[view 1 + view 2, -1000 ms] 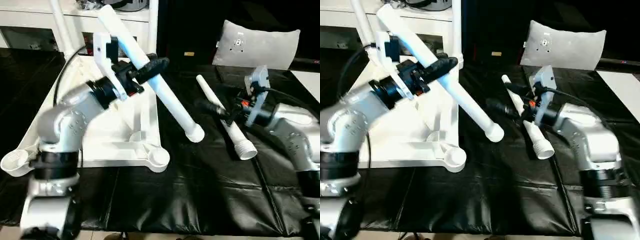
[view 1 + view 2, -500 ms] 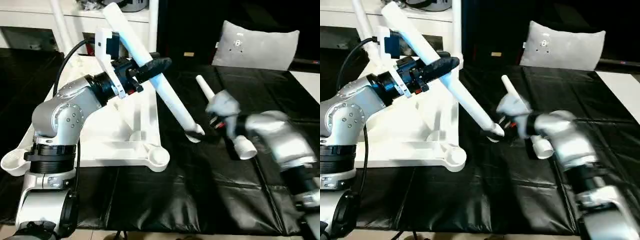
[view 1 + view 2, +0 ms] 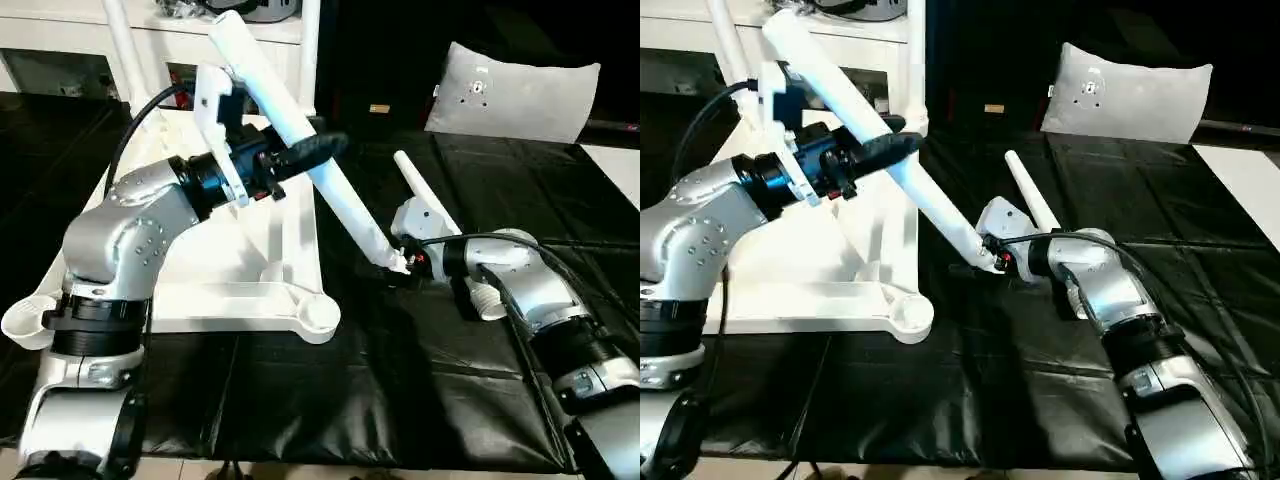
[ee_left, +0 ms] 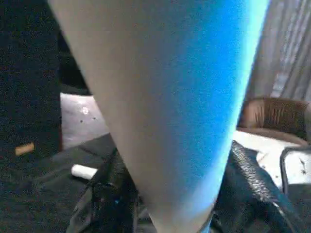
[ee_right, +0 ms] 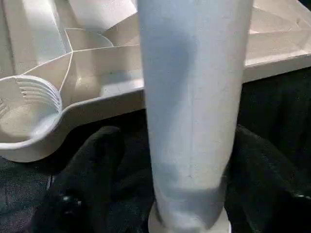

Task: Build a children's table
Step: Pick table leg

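the counter [image 3: 400, 400] is draped in black sheeting, and on its left part the white square tabletop [image 3: 235, 270] lies upside down, ribs up, with round sockets at its corners; the near-right socket [image 3: 318, 315] sits just short of the sheeting's open stretch. behind it stands a white cabinet [image 3: 60, 40], and two more white tube legs rise upright along the tabletop's far edge, one [image 3: 120, 45] at the left and one [image 3: 310, 50] at the right. a grey cushion [image 3: 515, 95] rests at the far right of the counter.

the left arm reaches over the tabletop, and the left claw [image 3: 300, 150] is closed around the upper half of a long white leg [image 3: 300, 140], black fingers [image 4: 252, 184] pressed on either side of the tube. this leg slants down from high at the left to its low end just past the tabletop's right edge, above the black sheeting.

the right claw [image 3: 990, 262] is at that low end, its fingers [image 5: 92, 184] standing apart on either side of the tube with a gap visible on each side, not clamped on it.

another leg [image 3: 440, 235] lies flat on the sheeting behind the right forearm, its threaded end toward the near side.
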